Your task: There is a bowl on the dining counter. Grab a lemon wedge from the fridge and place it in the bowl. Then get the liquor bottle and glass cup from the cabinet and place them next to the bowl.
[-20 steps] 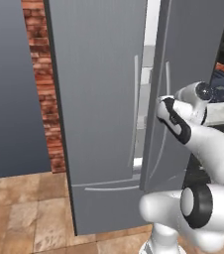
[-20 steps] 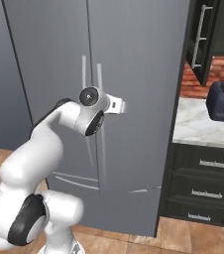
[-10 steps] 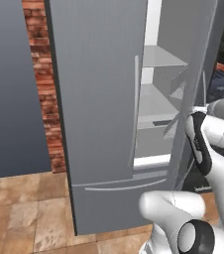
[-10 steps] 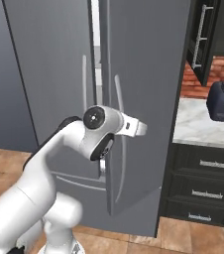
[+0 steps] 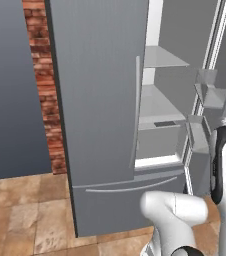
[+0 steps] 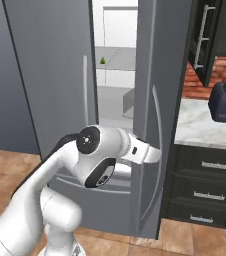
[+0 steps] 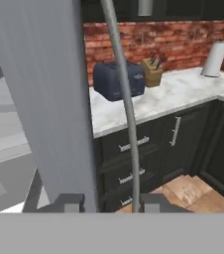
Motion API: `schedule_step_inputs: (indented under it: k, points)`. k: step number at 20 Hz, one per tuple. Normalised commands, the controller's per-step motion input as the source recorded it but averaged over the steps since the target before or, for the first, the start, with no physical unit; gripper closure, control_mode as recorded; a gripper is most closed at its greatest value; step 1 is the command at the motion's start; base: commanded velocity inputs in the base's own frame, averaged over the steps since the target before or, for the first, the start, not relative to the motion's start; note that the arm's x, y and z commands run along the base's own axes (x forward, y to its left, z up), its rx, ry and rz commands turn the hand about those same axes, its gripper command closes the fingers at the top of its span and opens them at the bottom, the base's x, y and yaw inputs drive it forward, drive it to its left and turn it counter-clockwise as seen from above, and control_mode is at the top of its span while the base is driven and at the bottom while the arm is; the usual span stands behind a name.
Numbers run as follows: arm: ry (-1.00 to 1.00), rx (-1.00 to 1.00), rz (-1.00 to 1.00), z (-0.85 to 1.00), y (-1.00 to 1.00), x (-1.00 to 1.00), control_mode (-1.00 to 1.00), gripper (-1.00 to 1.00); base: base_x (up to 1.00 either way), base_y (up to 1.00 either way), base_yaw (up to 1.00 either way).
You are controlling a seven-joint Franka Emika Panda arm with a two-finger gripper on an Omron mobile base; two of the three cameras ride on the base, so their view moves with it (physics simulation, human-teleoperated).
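The right fridge door (image 6: pixel 155 115) has swung wider than a second ago. The claw (image 7: pixel 109 202) straddles its handle (image 7: pixel 126 106), fingers loosely around it. The lemon wedge (image 6: pixel 103 60) sits on an upper shelf. It should pull steadily along the door's arc.
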Motion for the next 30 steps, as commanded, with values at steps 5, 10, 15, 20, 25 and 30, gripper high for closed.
schedule_step_inputs:
  k: [5, 10, 15, 20, 25, 30]
  points:
    - [-0.01, -0.01, -0.05, 0.22, 0.54, -1.00, -1.00, -1.00, 0.00, 0.00, 0.00]
    - [0.01, -0.07, -0.01, 0.20, 0.95, -0.90, -1.00, -1.00, 0.00, 0.00, 0.00]
    - [0.03, -0.01, 0.00, 0.40, 0.79, -0.10, -1.00, -1.00, 0.00, 0.00, 0.00]
    - [0.04, 0.00, 0.00, 0.44, 0.39, 0.44, -1.00, -1.00, 0.00, 0.00, 0.00]
    - [0.04, 0.00, -0.01, 0.34, 0.19, 0.72, -1.00, -1.00, 0.00, 0.00, 0.00]
    - [0.07, -0.01, -0.06, 0.11, 0.02, 0.57, -1.00, -1.00, 0.00, 0.00, 0.00]
